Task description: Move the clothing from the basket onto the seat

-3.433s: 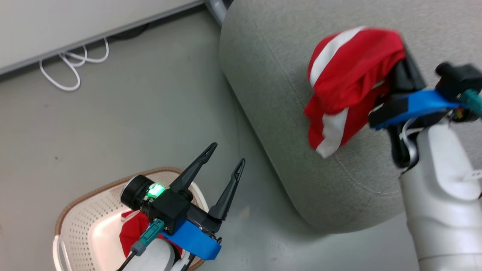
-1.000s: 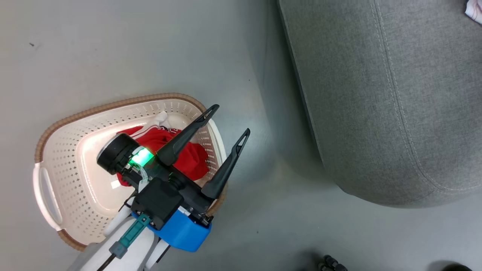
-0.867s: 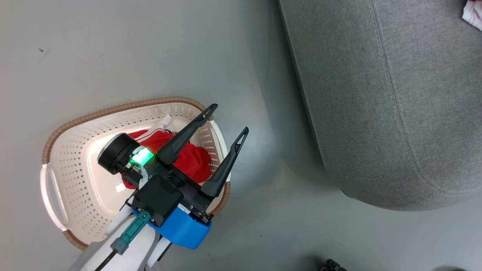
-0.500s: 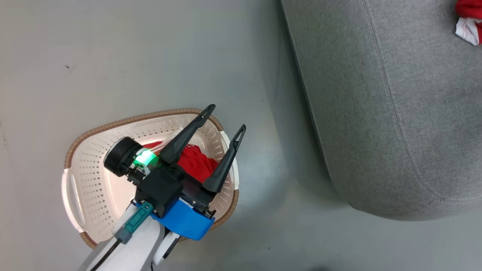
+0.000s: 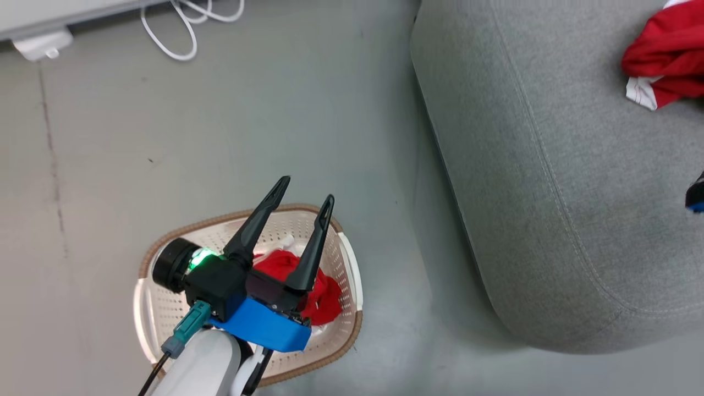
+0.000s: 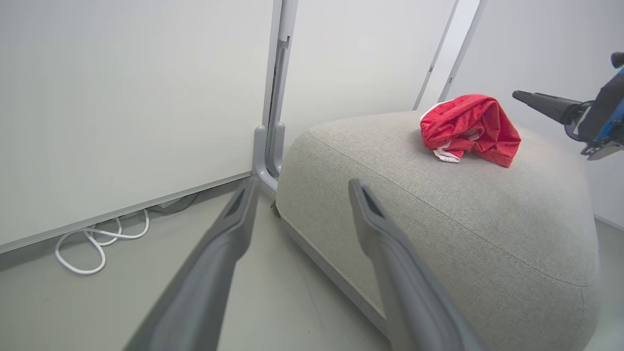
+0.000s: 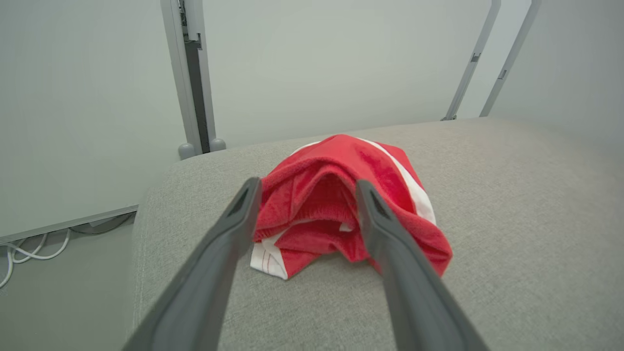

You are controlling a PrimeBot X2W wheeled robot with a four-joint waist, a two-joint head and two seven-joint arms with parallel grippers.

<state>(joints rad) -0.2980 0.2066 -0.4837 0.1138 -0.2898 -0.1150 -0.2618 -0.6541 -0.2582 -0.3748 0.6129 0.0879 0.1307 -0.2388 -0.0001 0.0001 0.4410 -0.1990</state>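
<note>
While over basket (image 5: pixel 342 269), L gripper (image 5: pixel 306 190) at tilt, fingers (image 5: pixel 258 220) apart.

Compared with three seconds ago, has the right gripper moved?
Yes. The right gripper let go of the clothing and drew back across the seat, now open.

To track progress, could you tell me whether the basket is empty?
Not empty: a red garment lies inside the basket, partly hidden by the open left gripper.

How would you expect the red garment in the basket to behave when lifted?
The red garment lies crumpled in soft folds, so it will probably sag floppily. It looks thin, likely light. Trailing cloth might catch the basket rim.
</note>
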